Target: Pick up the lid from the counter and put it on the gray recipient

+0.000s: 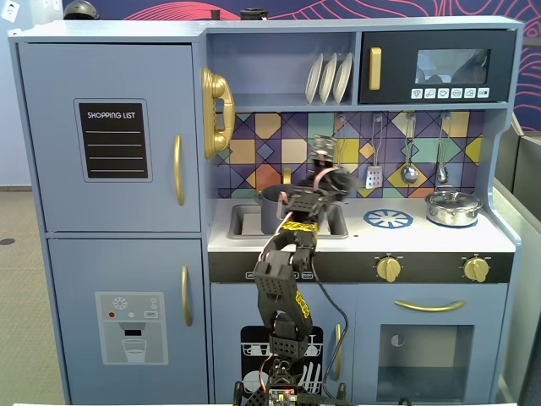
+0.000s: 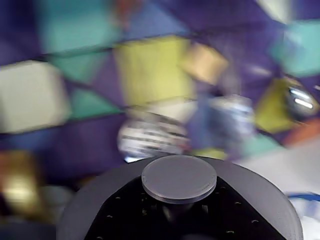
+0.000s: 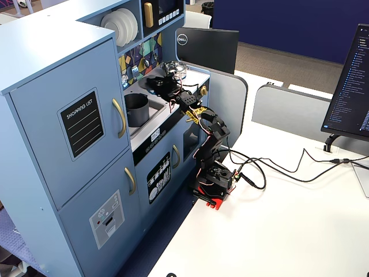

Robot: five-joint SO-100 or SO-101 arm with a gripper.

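My gripper (image 2: 178,214) is shut on the knob (image 2: 179,178) of the dark-gray lid (image 2: 85,210), whose disc spreads out behind the black fingers (image 2: 125,217). In a fixed view the gripper (image 1: 328,182) holds the lid (image 1: 340,180) tilted in the air, above the counter and up and to the right of the gray pot (image 1: 273,209). The pot stands uncovered in the sink. In another fixed view the gripper with the lid (image 3: 157,83) hangs just behind and to the right of the gray pot (image 3: 136,109).
A shiny steel pot with a glass lid (image 1: 453,207) stands on the right burner. Utensils (image 1: 409,173) hang on the tiled back wall. A gold faucet stands behind the sink (image 1: 241,222). A shelf with plates (image 1: 329,78) is overhead.
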